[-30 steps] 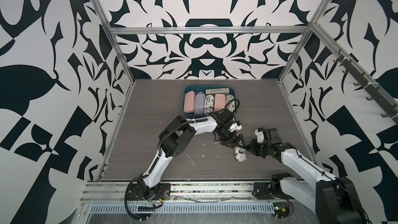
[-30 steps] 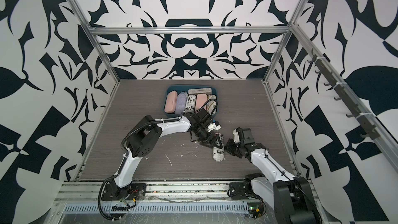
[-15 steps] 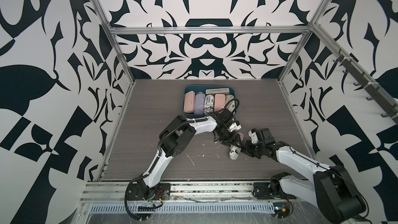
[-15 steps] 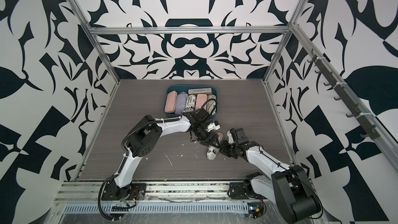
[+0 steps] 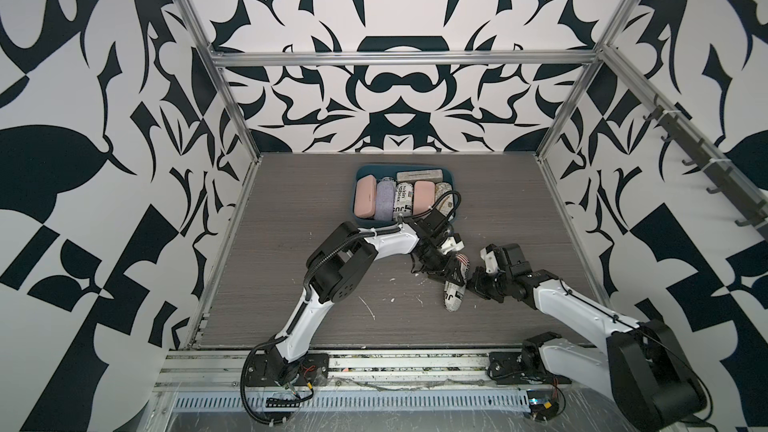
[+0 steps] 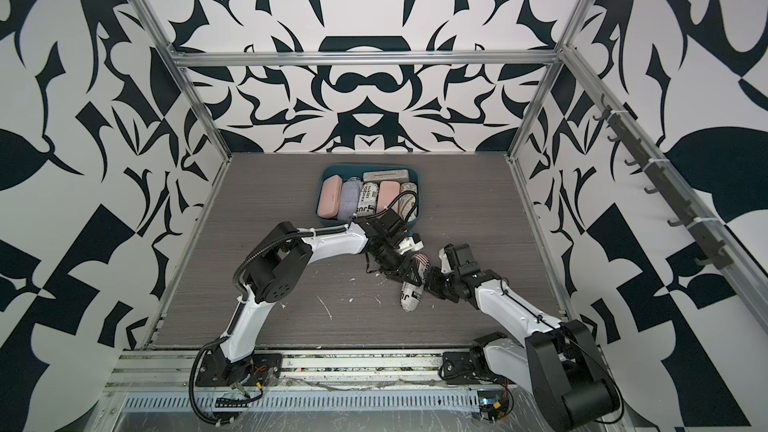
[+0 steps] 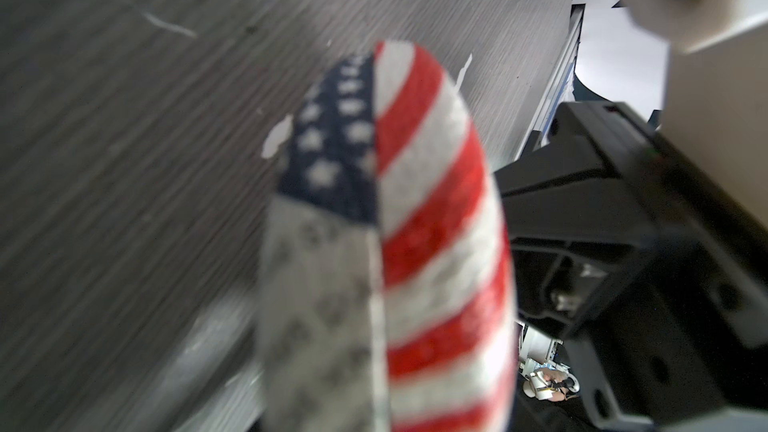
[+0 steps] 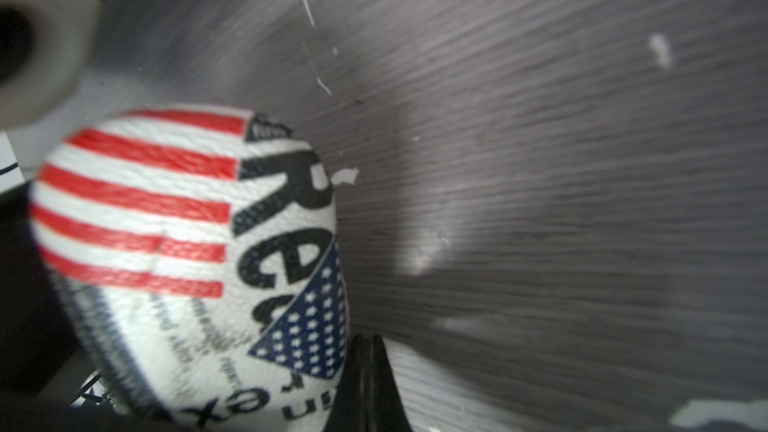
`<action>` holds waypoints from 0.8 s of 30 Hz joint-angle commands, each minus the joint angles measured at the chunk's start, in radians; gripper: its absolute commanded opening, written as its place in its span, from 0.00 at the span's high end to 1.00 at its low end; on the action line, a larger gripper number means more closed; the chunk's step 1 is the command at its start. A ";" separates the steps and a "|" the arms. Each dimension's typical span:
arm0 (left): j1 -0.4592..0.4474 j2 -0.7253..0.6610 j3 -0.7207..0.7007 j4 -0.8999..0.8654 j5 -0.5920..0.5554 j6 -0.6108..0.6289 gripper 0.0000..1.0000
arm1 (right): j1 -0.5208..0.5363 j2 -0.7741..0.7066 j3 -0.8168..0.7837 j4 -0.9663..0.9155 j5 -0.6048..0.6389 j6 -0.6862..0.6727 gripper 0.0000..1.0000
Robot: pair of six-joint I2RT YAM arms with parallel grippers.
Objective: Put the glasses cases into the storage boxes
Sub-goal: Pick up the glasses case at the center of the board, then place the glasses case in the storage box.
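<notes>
Gripping the flag-print case (image 5: 453, 299), left gripper (image 5: 451, 274), partway open; right gripper (image 5: 473, 284) closed, alongside.

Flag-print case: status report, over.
Left gripper straddling flag-print case, grip unconfirmed. Right gripper shut, tips beside it, crowding the pick. Case outside teal tray.

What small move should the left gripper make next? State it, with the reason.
Probably close the left gripper firmly onto the flag-print glasses case: its jaws straddle the case's far end, while the shut right gripper sits beside it.
</notes>
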 commanded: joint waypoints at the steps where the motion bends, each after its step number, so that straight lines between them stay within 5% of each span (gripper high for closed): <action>1: 0.036 -0.090 -0.001 -0.070 -0.052 0.044 0.60 | 0.004 -0.073 0.057 -0.024 0.032 -0.013 1.00; 7: 0.112 -0.218 0.083 -0.212 -0.170 0.111 0.61 | 0.004 -0.264 0.090 -0.066 0.153 0.012 1.00; 12: 0.167 -0.260 0.303 -0.422 -0.422 0.268 0.60 | 0.004 -0.297 0.098 -0.067 0.218 -0.001 1.00; 18: 0.246 -0.144 0.626 -0.576 -0.857 0.466 0.60 | 0.002 -0.196 0.071 0.015 0.201 0.008 1.00; 24: 0.294 0.014 0.838 -0.587 -1.088 0.631 0.60 | -0.001 -0.151 0.046 0.062 0.190 0.018 1.00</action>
